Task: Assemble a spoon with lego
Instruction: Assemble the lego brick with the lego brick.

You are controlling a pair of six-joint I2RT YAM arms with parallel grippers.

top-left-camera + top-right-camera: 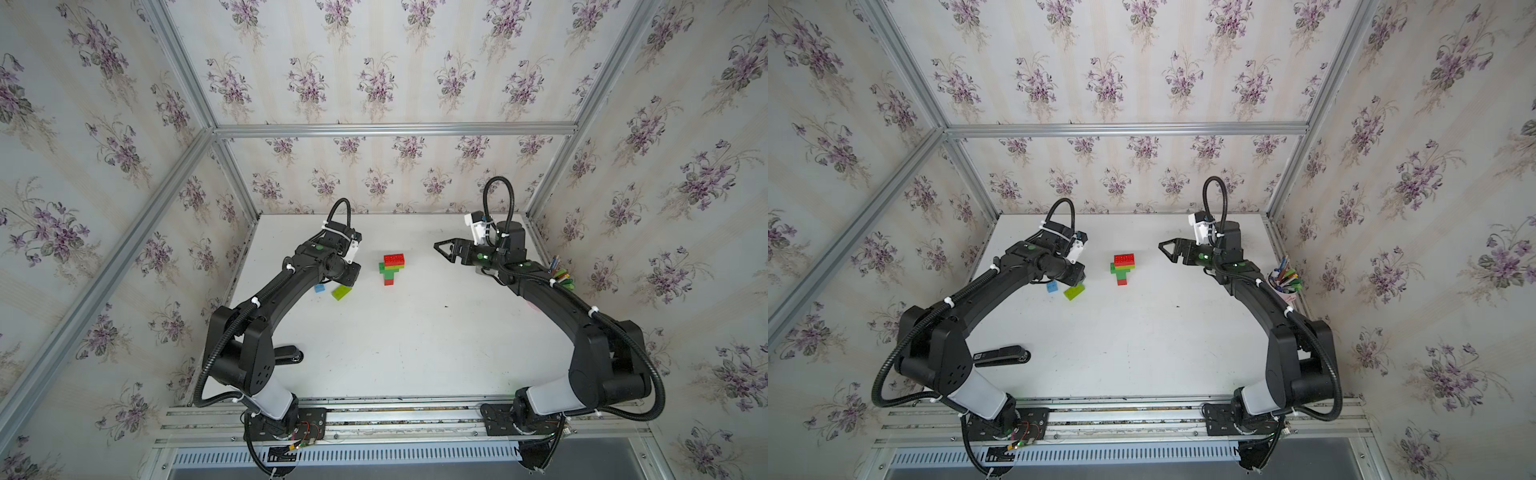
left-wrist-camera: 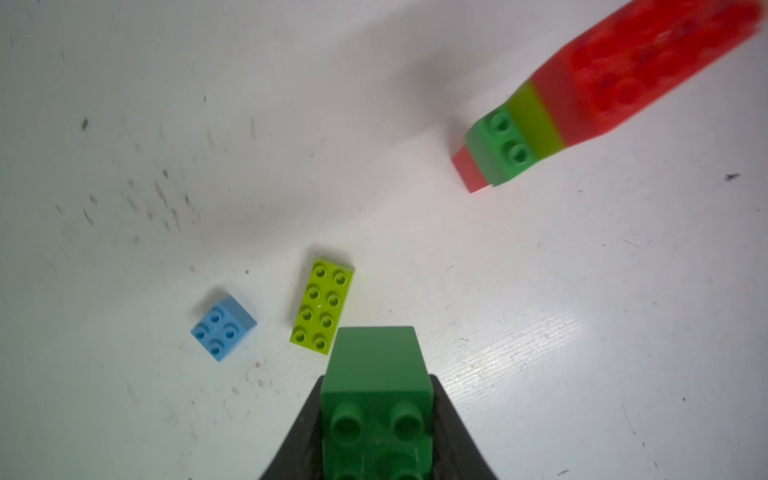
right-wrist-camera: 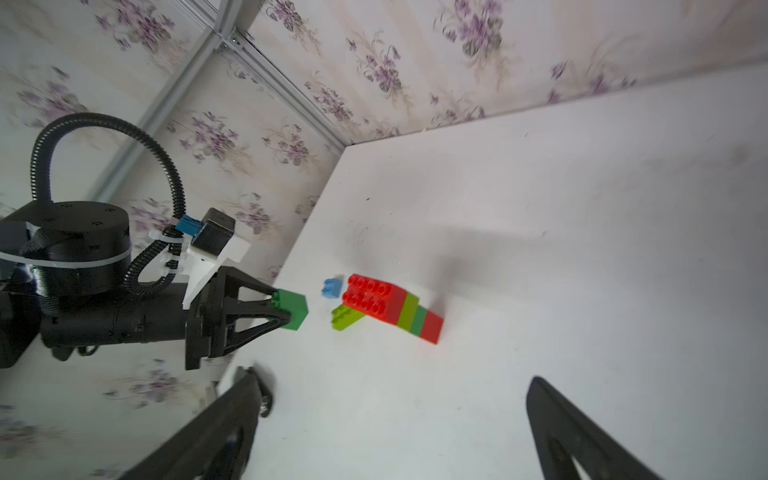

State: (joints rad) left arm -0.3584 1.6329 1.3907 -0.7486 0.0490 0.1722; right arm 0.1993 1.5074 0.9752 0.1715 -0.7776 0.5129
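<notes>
Green brick (image 2: pixel 376 365) pinched in the left claw (image 3: pixel 282 309), arm outstretched low (right claw (image 3: pixel 395 384) gapes, empty).

The dark green brick (image 2: pixel 376 365) is smooth moulded plastic with a soft sheen, and so are the lime brick (image 2: pixel 322 305), the blue brick (image 2: pixel 223 328) and the striped spoon (image 1: pixel 391 268). The table (image 1: pixel 415 340) is a matt white board, scuffed and faintly grained in the left wrist view. The walls (image 1: pixel 374 62) look papered, flat and dull. The frame bars (image 1: pixel 395 129) are brushed metal, as is the front rail (image 1: pixel 395 411). The left gripper (image 3: pixel 281 308) looks like matt black plastic; the hose (image 3: pixel 169 170) on its wrist is ribbed black plastic. The left arm's white shell (image 1: pixel 272 401) is smooth.
</notes>
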